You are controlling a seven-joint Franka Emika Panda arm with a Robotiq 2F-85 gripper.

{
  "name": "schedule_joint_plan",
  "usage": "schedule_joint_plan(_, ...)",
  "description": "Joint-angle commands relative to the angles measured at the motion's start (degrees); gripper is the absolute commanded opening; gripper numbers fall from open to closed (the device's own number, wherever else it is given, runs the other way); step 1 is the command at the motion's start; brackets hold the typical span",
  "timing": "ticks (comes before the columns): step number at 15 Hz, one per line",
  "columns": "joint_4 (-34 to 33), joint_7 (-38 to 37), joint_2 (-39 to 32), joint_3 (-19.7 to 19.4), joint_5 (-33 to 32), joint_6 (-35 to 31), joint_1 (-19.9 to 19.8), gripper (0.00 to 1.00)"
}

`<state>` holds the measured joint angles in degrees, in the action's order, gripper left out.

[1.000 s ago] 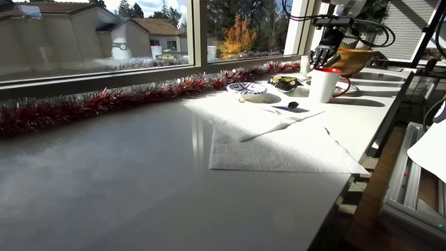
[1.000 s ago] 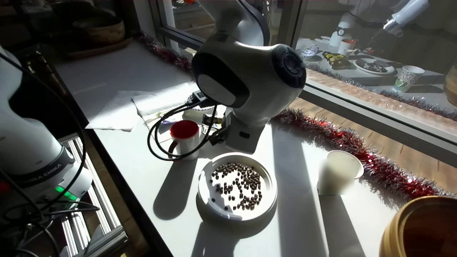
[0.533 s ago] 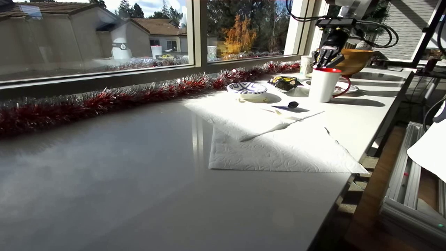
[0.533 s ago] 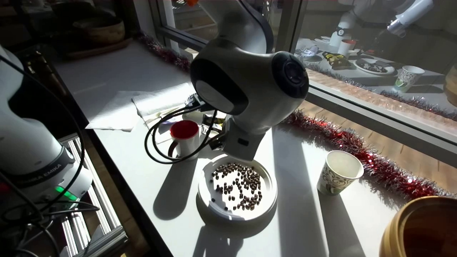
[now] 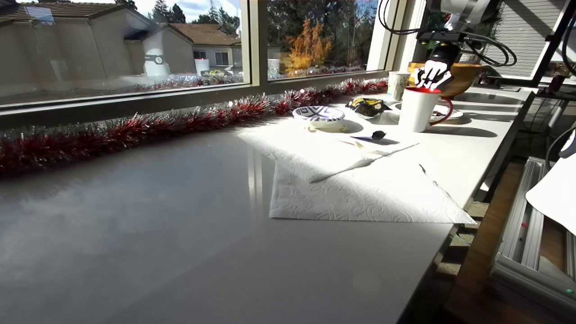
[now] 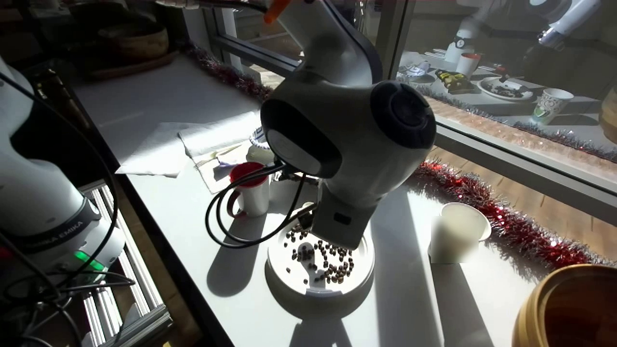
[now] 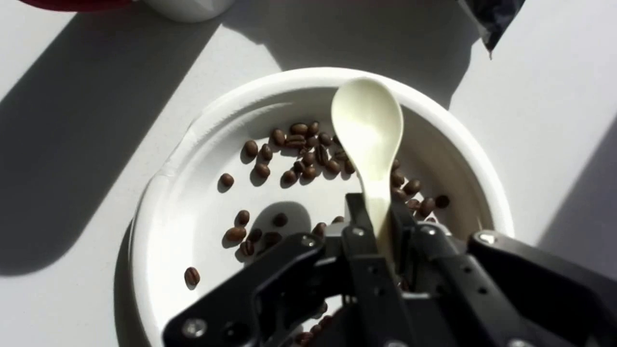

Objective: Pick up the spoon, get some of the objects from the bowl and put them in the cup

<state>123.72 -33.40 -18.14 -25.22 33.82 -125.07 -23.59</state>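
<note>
1. The gripper (image 7: 379, 208) pinches the cream-coloured spoon (image 7: 374, 156) by its handle, just behind the head, above the shallow white dish (image 7: 156, 226).
2. The spoon looks light, stiff and plastic; its smooth handle may twist, so the pinch needs firmness.
3. Coffee beans (image 7: 308, 159) seem hard and liable to roll off.
4. The red-lined white mug (image 6: 258, 196) stands near the dish, likely rigid.

Home or office, unclear which: tinsel (image 5: 211, 114) edges 1 counter (image 5: 148, 225) beside windows (image 5: 257, 45), houses (image 5: 108, 49) outside.
</note>
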Motion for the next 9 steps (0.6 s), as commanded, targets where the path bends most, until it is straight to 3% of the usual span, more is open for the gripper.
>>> schedule_joint_plan(1,-3.3,-1.0,-2.7,-0.9,-0.6,-0.6,-2.3,0.03)
schedule_joint_plan(9,-7.2,-6.9,-7.9,-2.9,-2.1,-6.4,-3.6,0.03)
